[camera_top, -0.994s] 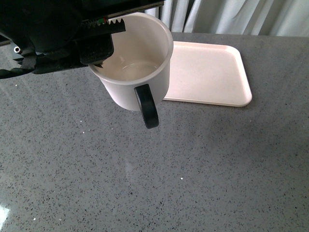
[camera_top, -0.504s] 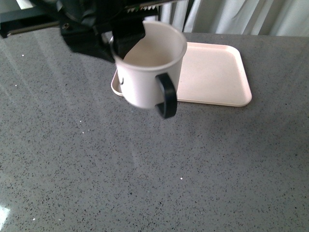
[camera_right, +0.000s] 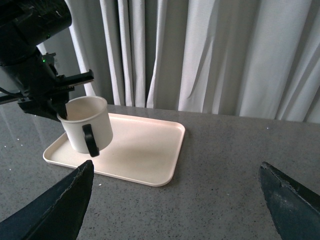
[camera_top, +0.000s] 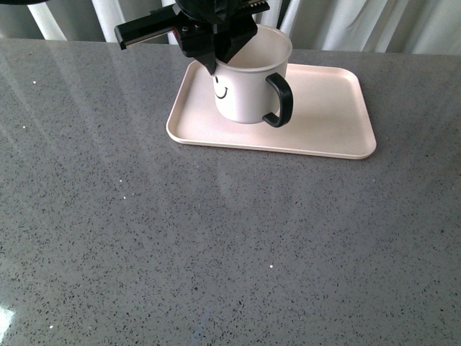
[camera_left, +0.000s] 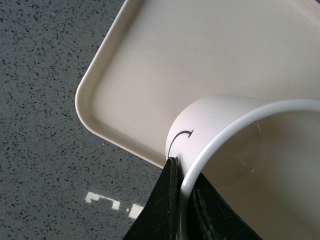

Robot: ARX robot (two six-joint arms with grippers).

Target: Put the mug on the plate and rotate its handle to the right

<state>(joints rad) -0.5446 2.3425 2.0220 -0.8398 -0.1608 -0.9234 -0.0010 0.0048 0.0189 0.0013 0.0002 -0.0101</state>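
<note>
The cream mug (camera_top: pixel 248 90) with a black smiley face is held above the left half of the pale pink plate (camera_top: pixel 324 115). Its black handle (camera_top: pixel 279 101) points right and slightly toward me. My left gripper (camera_top: pixel 220 54) is shut on the mug's left rim, one finger inside and one outside. The left wrist view shows that rim (camera_left: pixel 200 160) pinched between the black fingers (camera_left: pixel 162 210), over the plate's corner (camera_left: pixel 100 115). In the right wrist view the mug (camera_right: pixel 90 125) and plate (camera_right: pixel 140 150) lie ahead, with my right gripper (camera_right: pixel 175 200) open, well away above the table.
The grey speckled tabletop (camera_top: pixel 216 252) stretches in front of and left of the plate. White curtains (camera_right: pixel 210 55) hang behind the table's far edge. The plate's right half (camera_top: pixel 338 108) is bare.
My left gripper has carried the mug from mid-air near me away to the plate's left half and lowered it. The handle has swung from facing me to pointing right.
</note>
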